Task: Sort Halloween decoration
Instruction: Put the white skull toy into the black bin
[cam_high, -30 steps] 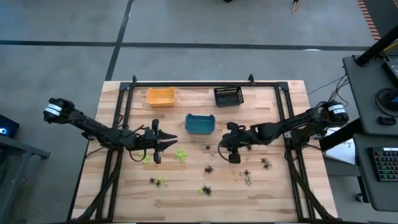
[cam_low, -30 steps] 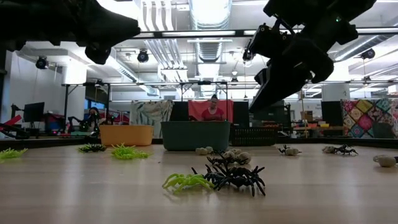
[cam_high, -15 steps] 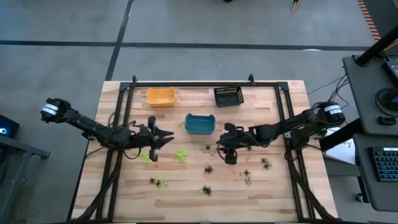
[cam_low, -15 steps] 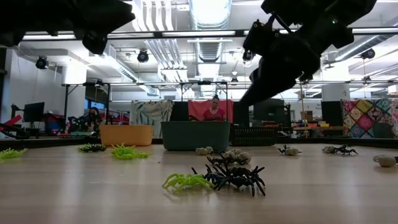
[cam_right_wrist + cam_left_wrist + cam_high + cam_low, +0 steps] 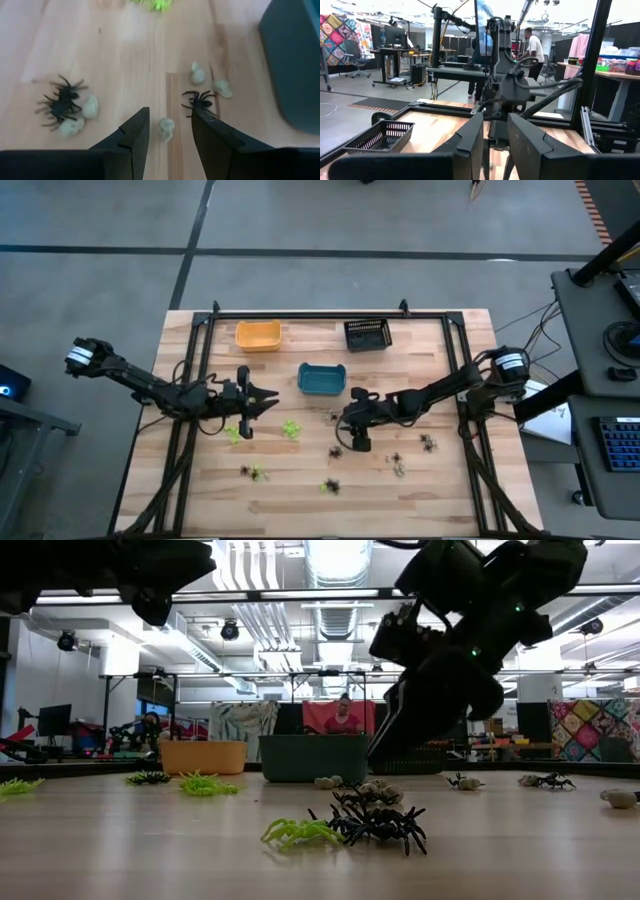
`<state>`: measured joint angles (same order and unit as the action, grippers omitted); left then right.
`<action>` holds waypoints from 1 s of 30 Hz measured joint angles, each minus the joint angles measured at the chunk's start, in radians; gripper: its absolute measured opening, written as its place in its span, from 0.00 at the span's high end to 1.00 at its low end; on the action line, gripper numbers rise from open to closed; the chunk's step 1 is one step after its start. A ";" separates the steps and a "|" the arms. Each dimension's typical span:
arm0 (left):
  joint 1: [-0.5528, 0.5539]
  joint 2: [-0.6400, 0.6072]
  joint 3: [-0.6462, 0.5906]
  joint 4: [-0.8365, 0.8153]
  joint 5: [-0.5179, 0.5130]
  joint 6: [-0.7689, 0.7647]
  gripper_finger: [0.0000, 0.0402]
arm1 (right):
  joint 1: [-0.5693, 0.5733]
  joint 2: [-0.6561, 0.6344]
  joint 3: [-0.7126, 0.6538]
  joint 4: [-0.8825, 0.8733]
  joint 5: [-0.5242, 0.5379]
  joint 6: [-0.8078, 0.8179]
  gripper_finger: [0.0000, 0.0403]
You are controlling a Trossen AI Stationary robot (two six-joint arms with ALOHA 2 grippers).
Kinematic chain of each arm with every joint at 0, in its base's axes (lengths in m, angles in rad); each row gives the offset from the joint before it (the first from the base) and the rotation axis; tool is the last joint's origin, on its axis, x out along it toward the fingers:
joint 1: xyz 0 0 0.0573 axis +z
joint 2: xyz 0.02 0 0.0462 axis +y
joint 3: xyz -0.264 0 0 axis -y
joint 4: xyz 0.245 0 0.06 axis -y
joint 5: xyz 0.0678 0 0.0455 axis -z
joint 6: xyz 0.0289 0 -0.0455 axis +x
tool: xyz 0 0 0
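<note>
The Halloween decoration lies scattered on the wooden table: lime green trinkets (image 5: 291, 428), black spiders (image 5: 336, 451) and pale pieces. My right gripper (image 5: 170, 131) is open and slants down toward the table's left. A pale trinket (image 5: 166, 129) lies on the wood between its fingers, and a black spider (image 5: 200, 101) lies just beyond one fingertip. In the low view this gripper (image 5: 395, 745) hangs a little above the table. My left gripper (image 5: 262, 402) stays raised at the left. Its fingers (image 5: 496, 145) show a narrow gap with nothing in it.
A teal bin (image 5: 321, 379) stands just far of my right gripper. An orange bin (image 5: 258, 335) and a black mesh bin (image 5: 367, 334) stand at the far edge. More trinkets (image 5: 397, 458) lie toward the near right. A black spider with pale pieces (image 5: 62, 102) lies beside my right gripper.
My right gripper has gone down and toward the table's left, over the pale pieces beside the teal bin. Its fingers have come apart.
</note>
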<state>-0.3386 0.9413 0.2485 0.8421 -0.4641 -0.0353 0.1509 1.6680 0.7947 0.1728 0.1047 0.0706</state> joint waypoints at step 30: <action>0.000 0.006 0.000 0.000 0.002 -0.008 0.82 | 0.000 0.051 0.055 -0.117 -0.003 -0.023 0.83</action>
<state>-0.3386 0.9474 0.2485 0.8421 -0.4622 -0.0429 0.1505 1.7191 0.8497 0.0559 0.1017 0.0479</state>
